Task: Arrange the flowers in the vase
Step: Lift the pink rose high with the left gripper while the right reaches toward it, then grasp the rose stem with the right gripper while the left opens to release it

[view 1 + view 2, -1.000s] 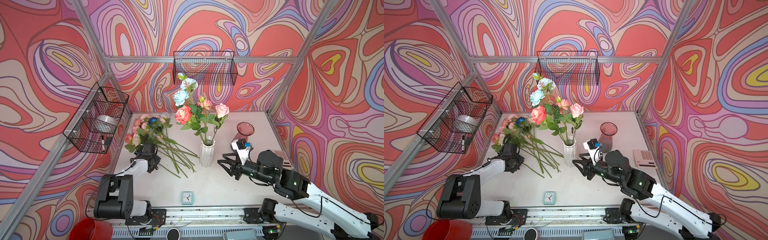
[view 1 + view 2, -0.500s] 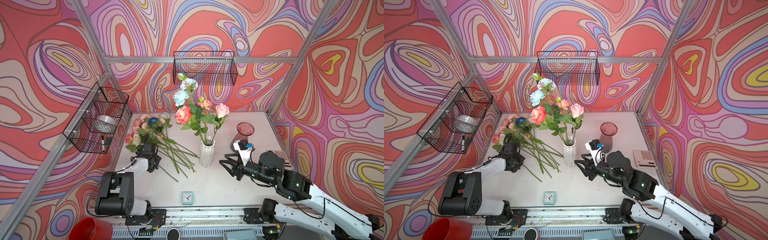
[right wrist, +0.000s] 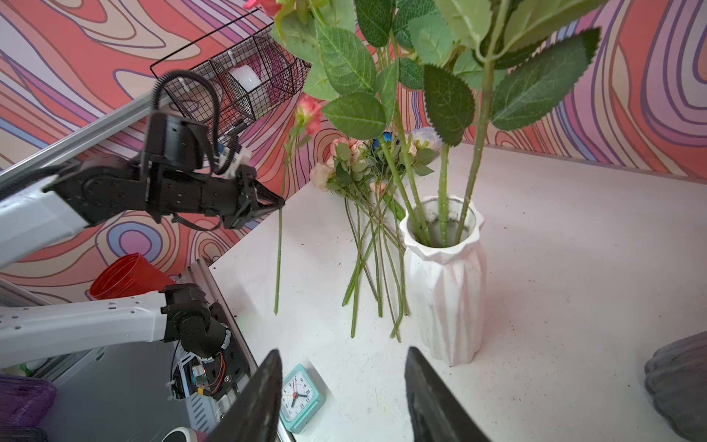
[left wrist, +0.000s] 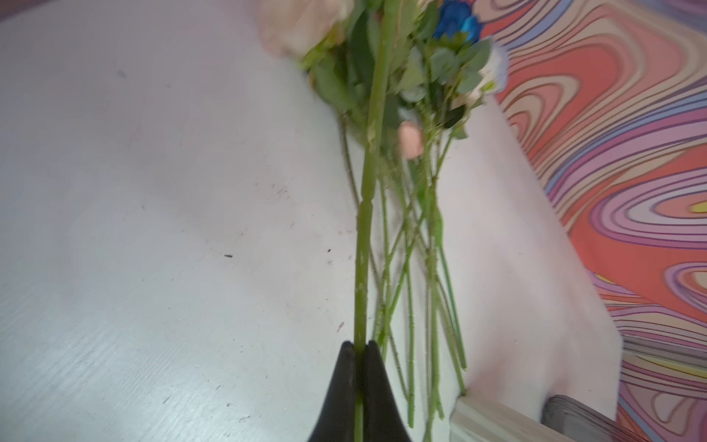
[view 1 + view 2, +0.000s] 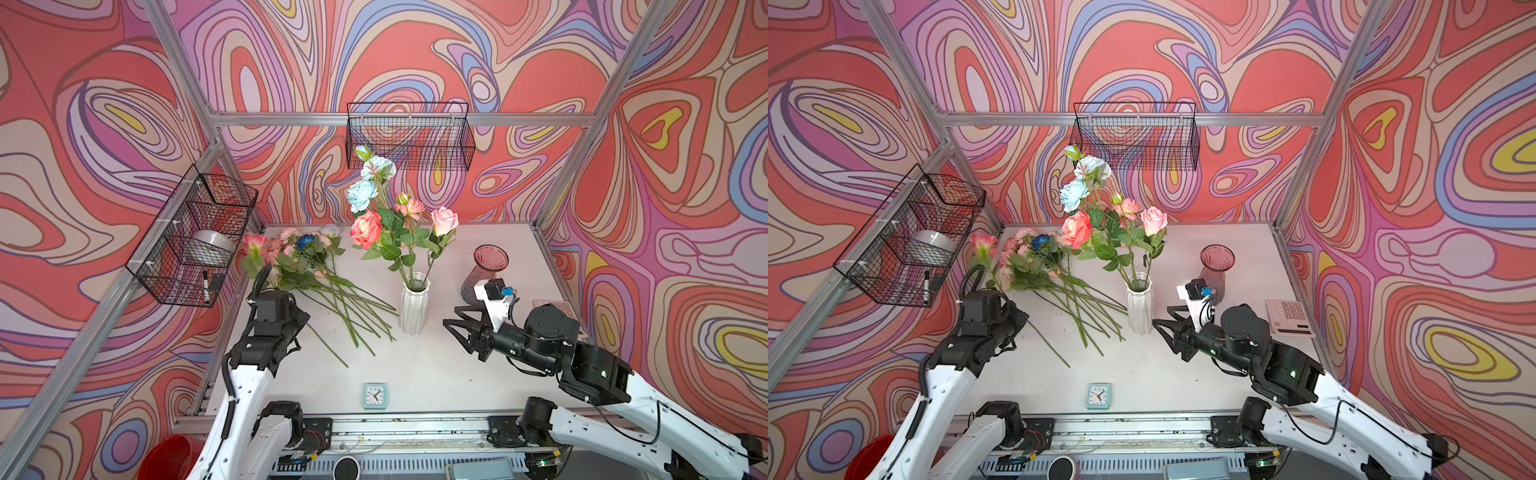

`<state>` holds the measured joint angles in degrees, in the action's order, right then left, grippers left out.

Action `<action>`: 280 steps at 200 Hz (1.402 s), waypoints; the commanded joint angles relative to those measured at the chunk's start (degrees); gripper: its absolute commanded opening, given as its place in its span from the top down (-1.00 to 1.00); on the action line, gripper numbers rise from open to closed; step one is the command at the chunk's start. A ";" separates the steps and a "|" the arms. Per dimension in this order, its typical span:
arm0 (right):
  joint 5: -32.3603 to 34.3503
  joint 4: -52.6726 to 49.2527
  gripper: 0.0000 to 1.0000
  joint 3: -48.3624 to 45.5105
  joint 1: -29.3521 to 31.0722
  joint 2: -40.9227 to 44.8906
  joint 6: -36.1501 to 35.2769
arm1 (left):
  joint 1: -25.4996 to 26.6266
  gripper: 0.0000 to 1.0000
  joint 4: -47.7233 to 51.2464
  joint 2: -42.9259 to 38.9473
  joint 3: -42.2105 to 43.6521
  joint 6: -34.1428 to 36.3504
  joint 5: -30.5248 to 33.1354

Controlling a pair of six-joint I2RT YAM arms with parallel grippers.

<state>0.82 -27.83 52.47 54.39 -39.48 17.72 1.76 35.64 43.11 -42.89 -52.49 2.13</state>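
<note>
A white ribbed vase (image 5: 413, 307) (image 5: 1139, 307) (image 3: 445, 291) stands mid-table and holds several flowers (image 5: 365, 228) (image 5: 1077, 228), red-pink, pink, pale blue and white. More flowers (image 5: 307, 257) (image 5: 1034, 257) (image 3: 363, 172) lie in a pile to its left, stems toward the vase. My left gripper (image 5: 304, 322) (image 5: 1023, 320) (image 4: 357, 346) (image 3: 281, 203) is shut on the green stem (image 4: 363, 229) of one pink-red rose (image 5: 253, 243) (image 3: 308, 111), held off the table left of the pile. To the right of the vase my right gripper (image 5: 455, 318) (image 5: 1163, 322) (image 3: 342, 352) stands open and empty.
A dark pink glass vase (image 5: 486, 270) stands behind my right gripper. A teal clock (image 5: 375, 395) (image 3: 300, 398) sits near the front edge and a calculator (image 5: 1289, 318) at the right. Wire baskets (image 5: 195, 237) (image 5: 409, 137) hang on the walls. A red cup (image 5: 170, 457) sits below the table.
My left gripper has shut on a rose stem and risen, lifting that rose off the pile. My right gripper's jaws have spread a little wider.
</note>
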 commanded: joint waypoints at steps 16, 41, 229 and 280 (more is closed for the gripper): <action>-4.05 2.03 -0.12 1.16 -0.24 -1.50 0.10 | -0.35 1.00 5.23 -3.39 -11.76 7.30 -5.68; -9.48 3.25 -0.14 3.12 -0.24 -4.38 -0.05 | -0.35 1.00 1.32 -5.56 -14.60 9.17 -12.85; -16.46 26.15 -0.18 31.71 7.98 -34.24 -1.02 | 1.60 1.00 -83.86 -3.71 -2.75 -23.95 -72.51; -11.54 20.38 -0.22 46.82 7.99 -44.08 -2.34 | 3.13 1.00 -93.82 -0.70 -2.17 -29.43 -73.76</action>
<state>-13.87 -4.58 92.82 62.04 -79.07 16.67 3.77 -46.19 42.15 -44.82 -76.27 -68.84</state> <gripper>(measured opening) 0.606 0.060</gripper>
